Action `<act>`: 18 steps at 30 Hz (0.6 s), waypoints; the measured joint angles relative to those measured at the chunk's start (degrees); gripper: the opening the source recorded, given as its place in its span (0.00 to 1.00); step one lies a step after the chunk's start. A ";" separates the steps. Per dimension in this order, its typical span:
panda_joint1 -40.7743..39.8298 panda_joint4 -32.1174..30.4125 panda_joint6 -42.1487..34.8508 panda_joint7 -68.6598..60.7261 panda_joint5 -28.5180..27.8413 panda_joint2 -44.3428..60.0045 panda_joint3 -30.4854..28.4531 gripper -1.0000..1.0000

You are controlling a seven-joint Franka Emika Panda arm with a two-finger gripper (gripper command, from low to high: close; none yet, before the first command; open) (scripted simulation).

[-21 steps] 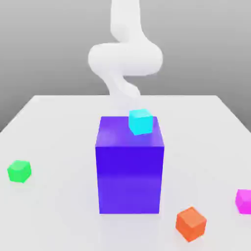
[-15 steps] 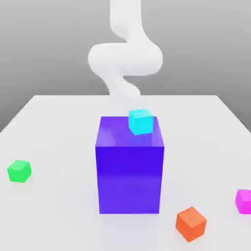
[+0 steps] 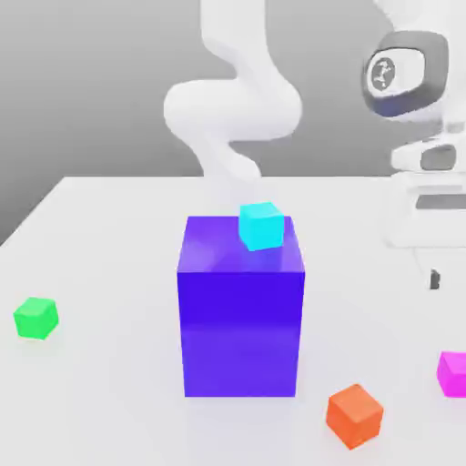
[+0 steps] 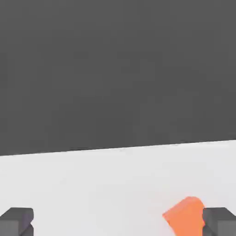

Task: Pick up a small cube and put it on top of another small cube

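The small cube (image 3: pixel 452 373), bright magenta, lies on the white table (image 3: pixel 109 237) at the exterior view's right edge, partly cut off. My gripper (image 3: pixel 437 278) hangs above the table on that same side, higher than the magenta cube and apart from it. In the hand view my gripper (image 4: pixel 118 222) stands open, its two dark fingertips (image 4: pixel 17 221) far apart with nothing held. An orange cube (image 4: pixel 184 216) shows on the table close to one fingertip.
A big blue-violet block (image 3: pixel 241 309) stands mid-table with a cyan cube (image 3: pixel 262 226) on its top. An orange cube (image 3: pixel 355 416) lies in front of the block toward the exterior view's right. A green cube (image 3: pixel 36 318) lies at the left.
The hand has come into the exterior view at its right side, above the magenta cube. None of the cubes has moved.
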 joint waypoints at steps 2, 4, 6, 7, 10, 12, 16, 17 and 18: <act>2.15 -0.37 1.34 4.58 -1.98 4.36 -0.03 0.50; 4.57 -0.75 2.70 8.88 -3.58 8.64 -0.09 0.50; 7.40 -1.16 4.15 12.77 -4.63 12.81 -0.31 0.50; 8.61 -0.97 5.21 14.42 -5.76 14.92 -1.03 0.50; 12.52 0.37 9.35 18.37 -10.18 21.14 -5.26 0.50; 15.00 1.19 11.79 19.99 -12.22 24.37 -8.15 0.00; 15.00 1.19 11.89 20.00 -12.23 24.37 -8.15 0.00; 15.00 1.19 11.94 20.01 -12.24 24.38 -8.15 0.00; 15.45 1.35 12.39 20.36 -12.68 24.98 -8.68 0.00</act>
